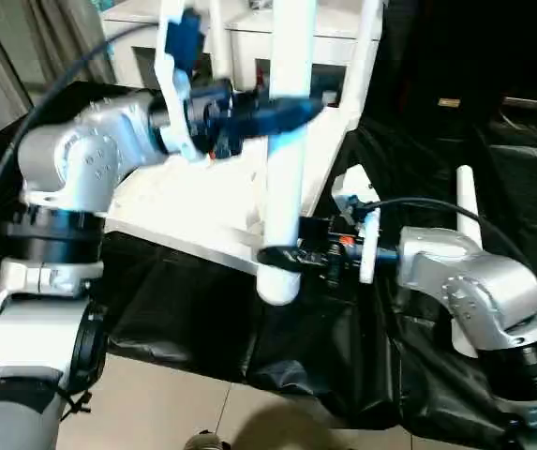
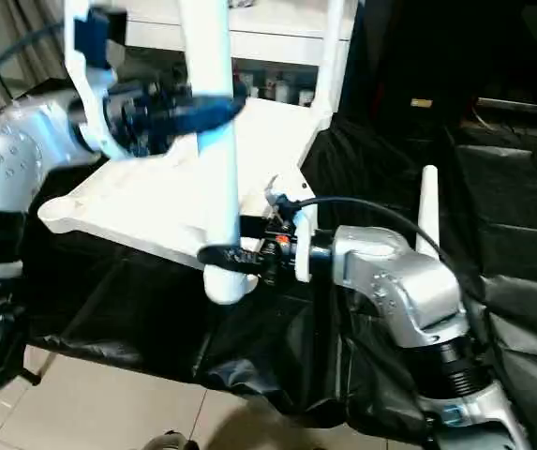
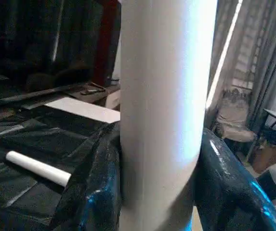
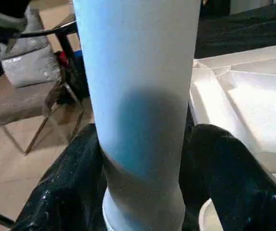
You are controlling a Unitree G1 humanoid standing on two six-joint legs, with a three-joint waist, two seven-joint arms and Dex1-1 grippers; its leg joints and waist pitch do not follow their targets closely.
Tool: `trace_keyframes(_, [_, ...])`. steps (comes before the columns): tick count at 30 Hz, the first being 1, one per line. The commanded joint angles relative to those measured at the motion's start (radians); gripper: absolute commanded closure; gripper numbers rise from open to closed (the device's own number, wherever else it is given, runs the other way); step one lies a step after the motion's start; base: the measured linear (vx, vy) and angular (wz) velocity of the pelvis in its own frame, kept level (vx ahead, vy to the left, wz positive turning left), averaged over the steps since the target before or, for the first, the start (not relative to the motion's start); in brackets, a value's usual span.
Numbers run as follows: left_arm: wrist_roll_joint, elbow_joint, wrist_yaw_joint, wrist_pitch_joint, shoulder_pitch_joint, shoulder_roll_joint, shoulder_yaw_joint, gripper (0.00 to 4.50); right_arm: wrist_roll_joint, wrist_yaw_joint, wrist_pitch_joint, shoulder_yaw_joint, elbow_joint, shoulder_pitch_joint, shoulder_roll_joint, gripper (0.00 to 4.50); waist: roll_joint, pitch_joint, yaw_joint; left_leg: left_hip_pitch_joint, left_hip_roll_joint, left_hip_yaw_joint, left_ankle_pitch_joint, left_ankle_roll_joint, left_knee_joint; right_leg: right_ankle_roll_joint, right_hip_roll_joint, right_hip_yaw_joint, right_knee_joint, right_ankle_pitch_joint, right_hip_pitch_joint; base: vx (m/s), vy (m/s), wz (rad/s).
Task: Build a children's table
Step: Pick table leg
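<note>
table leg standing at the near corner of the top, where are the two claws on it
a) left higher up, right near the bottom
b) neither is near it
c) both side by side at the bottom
a: the left claw wraps the table leg higher up, while the right claw sits near its bottom end, by the tabletop corner.

A pale tiled floor [image 1: 156,403] runs under crumpled black plastic sheeting [image 1: 324,347] draped over the work surface. Behind stands a white cabinet [image 1: 249,37]. Grey curtains [image 3: 253,57] hang beside a cushioned metal-framed chair [image 4: 27,106], and the far background is dark.
</note>
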Motion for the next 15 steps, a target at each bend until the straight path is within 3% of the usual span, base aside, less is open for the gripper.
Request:
trace_keyframes(1, [-0.007, -0.028, -0.023, 0.003, -0.003, 0.012, -0.013, 2.80, 0.008, 0.019, 0.013, 0.007, -0.004, -0.034, -0.002, 1.48, 0.008, -0.089, 0.000, 0.005, -0.003, 0.011, -0.186, -0.005, -0.056, -0.160, -0.055, 0.035, -0.075, -0.263, 0.067, 0.000, 0.000, 0.00])
trace_keyframes(15, [0.001, -0.020, -0.013, -0.008, -0.017, 0.000, -0.004, 2.80, 0.024, 0.040, 0.029, 0.036, 0.003, -0.025, 0.025, 1.48, 0.005, -0.089, 0.001, 0.004, -0.002, 0.010, -0.183, -0.006, -0.057, -0.158, -0.055, 0.035, -0.073, -0.271, 0.066, 0.000, 0.000, 0.00])
